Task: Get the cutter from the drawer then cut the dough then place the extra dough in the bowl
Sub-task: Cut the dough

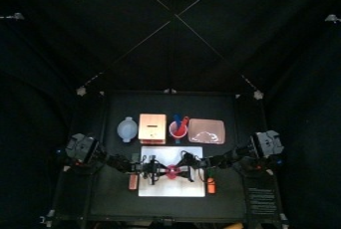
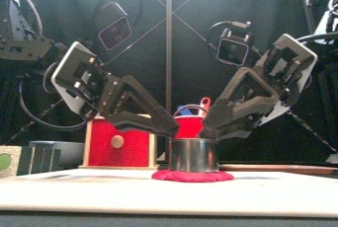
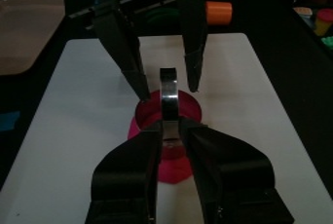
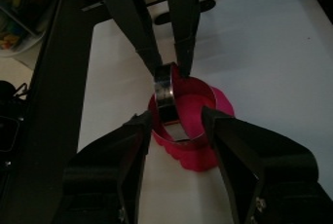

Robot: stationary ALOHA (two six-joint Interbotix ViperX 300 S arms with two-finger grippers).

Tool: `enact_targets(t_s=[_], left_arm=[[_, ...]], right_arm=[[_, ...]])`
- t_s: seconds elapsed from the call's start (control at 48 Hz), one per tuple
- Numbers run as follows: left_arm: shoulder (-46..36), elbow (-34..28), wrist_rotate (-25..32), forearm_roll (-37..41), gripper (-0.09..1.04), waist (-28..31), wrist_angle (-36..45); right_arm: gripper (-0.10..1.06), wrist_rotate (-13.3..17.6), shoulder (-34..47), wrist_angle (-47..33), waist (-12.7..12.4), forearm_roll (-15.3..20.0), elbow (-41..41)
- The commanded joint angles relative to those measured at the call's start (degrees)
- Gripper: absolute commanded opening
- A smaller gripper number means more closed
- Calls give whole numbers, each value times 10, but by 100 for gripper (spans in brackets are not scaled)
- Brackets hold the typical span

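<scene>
A round metal cutter [image 2: 195,154] stands on a flat red dough disc [image 2: 192,176] in the middle of the white cutting board [image 1: 186,188]. Both grippers meet over it. My left gripper [image 3: 166,138] comes in from the left and is shut on the cutter's flat upright metal handle [image 3: 166,90]. My right gripper [image 4: 186,129] comes in from the right, its jaws apart to either side of the cutter [image 4: 166,84] and the dough [image 4: 198,121]. The part of the dough under the cutter is hidden.
Behind the board stand the blue-grey bowl [image 1: 127,128], the wooden box [image 1: 152,126] with its red drawer front [image 2: 119,144], the red cup [image 1: 180,125] and the pink tray [image 1: 209,130]. Small orange toys [image 1: 134,183] lie by the board's left and right edges.
</scene>
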Motion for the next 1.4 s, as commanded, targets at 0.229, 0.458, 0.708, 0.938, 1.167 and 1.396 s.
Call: enact_targets(t_s=[0.229, 0.458, 0.708, 0.938, 1.167, 1.396], left_arm=[[-8, -12, -2, 4, 62, 2, 17], [-8, -12, -2, 5, 62, 1, 19], [-10, -12, -1, 5, 61, 2, 29], [-11, -11, -1, 8, 61, -3, 57], [-11, -11, -2, 18, 52, -7, 100], [-11, -11, -2, 19, 48, -7, 107]], right_arm=[[78, 0, -8, 4, -1, 0, -6], [61, 0, -8, 11, 3, -4, -1], [57, 0, -8, 27, 2, -11, 0], [57, 0, -7, 34, 1, -14, -2], [50, 0, -5, 52, 3, -18, -11], [45, 0, 4, 74, 3, -26, -20]])
